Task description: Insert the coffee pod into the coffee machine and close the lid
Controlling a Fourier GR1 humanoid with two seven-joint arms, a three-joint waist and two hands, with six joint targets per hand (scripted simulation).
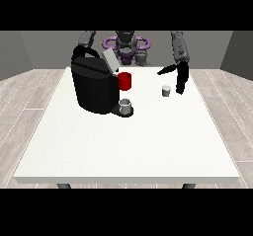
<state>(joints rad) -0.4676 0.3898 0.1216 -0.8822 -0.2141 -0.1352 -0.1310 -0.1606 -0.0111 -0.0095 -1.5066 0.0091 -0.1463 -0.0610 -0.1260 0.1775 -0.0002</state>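
A black coffee machine [95, 86] stands on the white table [128, 146] at the view's left, its grey lid [109, 60] tilted up and open. A grey cup [125, 105] sits on its drip base. The small grey-white coffee pod [166, 90] stands on the table to the right of the machine. The hand at the view's right [181, 81] hangs just right of the pod, fingers straight and pointing down, thumb stretched left; it holds nothing. The other hand is hidden behind the machine.
The machine's red pod holder sits above the grey cup. The robot's torso [126, 45] is at the far table edge. Wooden floor surrounds the table.
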